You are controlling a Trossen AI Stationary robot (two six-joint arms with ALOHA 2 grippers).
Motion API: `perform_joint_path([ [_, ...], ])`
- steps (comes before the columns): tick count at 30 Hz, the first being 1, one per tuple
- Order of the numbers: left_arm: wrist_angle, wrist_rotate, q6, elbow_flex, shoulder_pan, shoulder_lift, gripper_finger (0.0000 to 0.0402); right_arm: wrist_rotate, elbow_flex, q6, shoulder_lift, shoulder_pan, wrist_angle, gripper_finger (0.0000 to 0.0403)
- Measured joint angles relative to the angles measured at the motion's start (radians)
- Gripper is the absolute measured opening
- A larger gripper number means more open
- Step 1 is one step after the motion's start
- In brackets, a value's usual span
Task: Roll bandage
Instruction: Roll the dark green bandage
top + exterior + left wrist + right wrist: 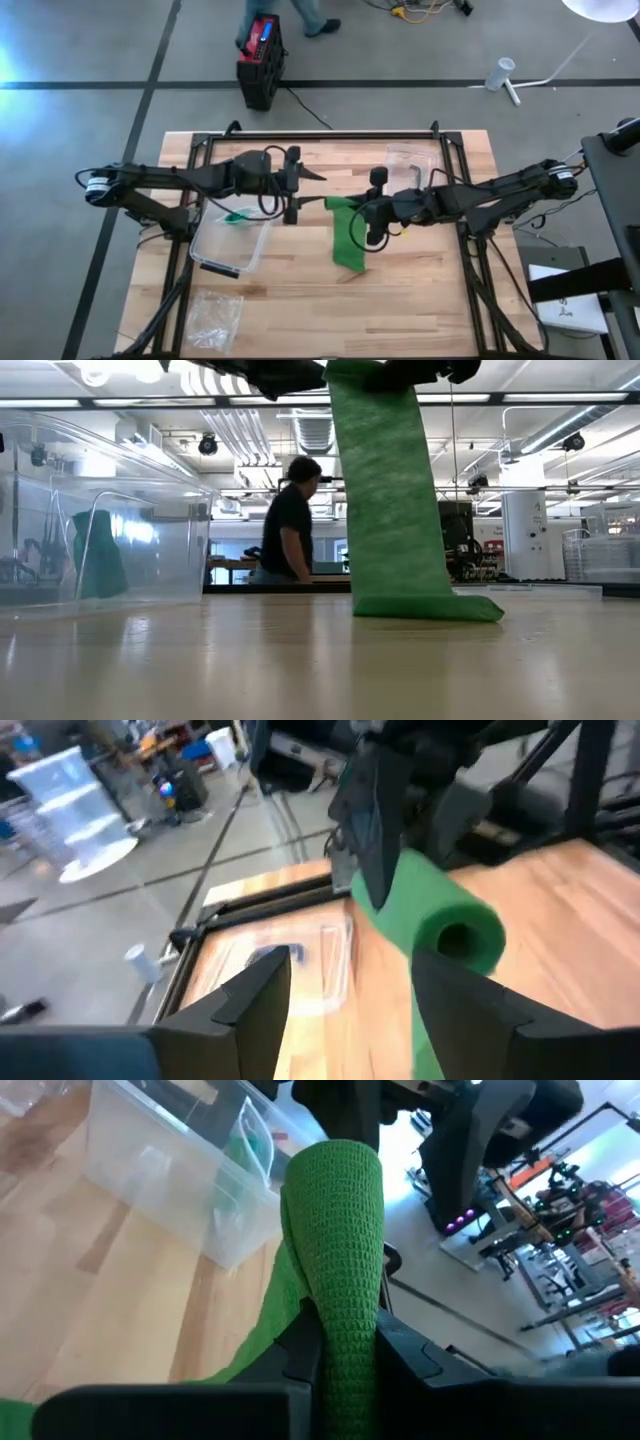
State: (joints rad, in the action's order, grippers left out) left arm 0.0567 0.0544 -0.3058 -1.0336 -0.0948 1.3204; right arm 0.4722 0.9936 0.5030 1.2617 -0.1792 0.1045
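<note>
From the left: my left gripper (318, 176) hangs over the middle of the surface (420, 300), reaching toward the other arm. In the left wrist view its jaws stand apart with the rolled end of the green bandage (440, 915) just ahead of them, so I read them as open and gripping nothing. Below that arm sits a clear plastic bin (232, 240) with something green inside, and nearer the front edge lies a clear plastic bag (212, 318).

Moving right, the bandage is held up off the wood: a rolled part at the top, a loose tail hanging down, its end folded flat on the surface, as the low view shows. My right gripper (345, 1345) has its jaws closed on the bandage, pinching the roll between them. A person stands well back in the room.

I judge we are mid-roll: part is wound, a long tail is left. Next I need the left jaws to take the roll's open end squarely, so the two arms can trade grips and turn it, keeping the tail taut and aligned so the layers do not skew.
</note>
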Motion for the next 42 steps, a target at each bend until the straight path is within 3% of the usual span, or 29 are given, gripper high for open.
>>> perform_joint_path([
  [3,0.025,0.114,0.005,0.000,-0.024,0.015,0.0189,-0.001,0.000,0.002,-0.001,0.007,0.000,0.0048],
  [6,0.032,0.157,0.024,0.000,-0.026,0.029,0.0183,-0.007,0.000,-0.013,-0.001,0.009,0.016,0.0050],
  [17,0.038,0.172,0.055,0.003,-0.019,0.045,0.0165,0.082,0.000,-0.066,-0.001,0.010,0.086,0.0050],
  [42,0.048,0.161,0.008,0.010,-0.020,0.055,0.0149,0.015,-0.001,-0.050,-0.001,0.002,0.077,0.0052],
])
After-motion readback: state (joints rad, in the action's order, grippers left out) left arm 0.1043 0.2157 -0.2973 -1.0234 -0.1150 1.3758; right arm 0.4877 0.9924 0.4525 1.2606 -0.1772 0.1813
